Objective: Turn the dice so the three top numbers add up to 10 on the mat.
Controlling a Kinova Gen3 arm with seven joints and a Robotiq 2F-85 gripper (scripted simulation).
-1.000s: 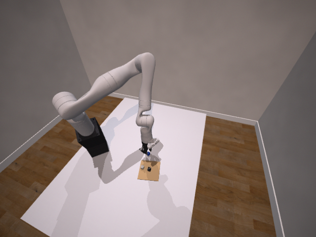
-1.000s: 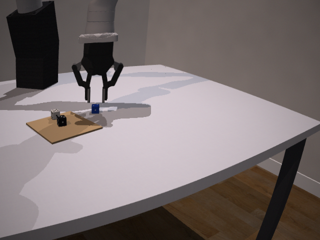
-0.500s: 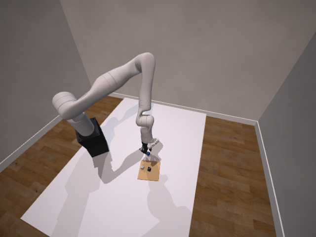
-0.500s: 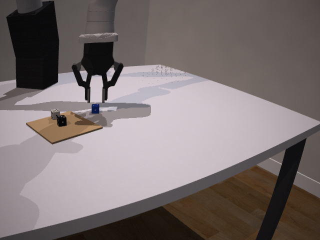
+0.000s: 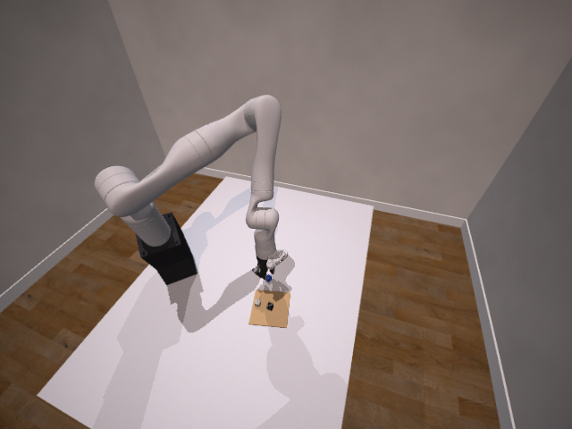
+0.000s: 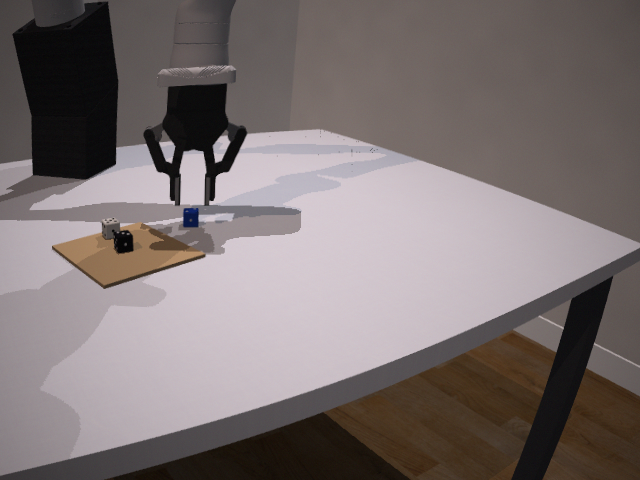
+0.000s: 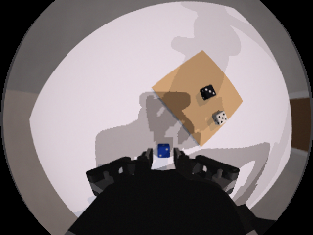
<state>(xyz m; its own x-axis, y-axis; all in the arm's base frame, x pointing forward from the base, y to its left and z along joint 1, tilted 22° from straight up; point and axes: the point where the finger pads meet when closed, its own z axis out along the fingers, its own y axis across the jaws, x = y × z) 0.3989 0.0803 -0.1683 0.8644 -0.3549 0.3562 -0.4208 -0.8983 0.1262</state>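
Observation:
The tan mat [image 6: 126, 253] lies flat on the white table. A white die [image 6: 110, 227] and a black die [image 6: 123, 241] sit on it near its far edge, close together. A blue die [image 6: 190, 217] lies on the table just off the mat, past its far corner. My gripper [image 6: 191, 201] points straight down right above the blue die, with its fingers partly open and nothing between them. In the wrist view the blue die [image 7: 163, 151] shows between the fingertips, with the mat [image 7: 198, 98], the black die [image 7: 207, 93] and the white die [image 7: 219, 117] beyond it. The top view shows the gripper [image 5: 266, 273] above the mat's [image 5: 269, 311] far edge.
The arm's black base [image 6: 67, 87] stands at the back left of the table. The table's right edge [image 6: 516, 304] drops to a wooden floor.

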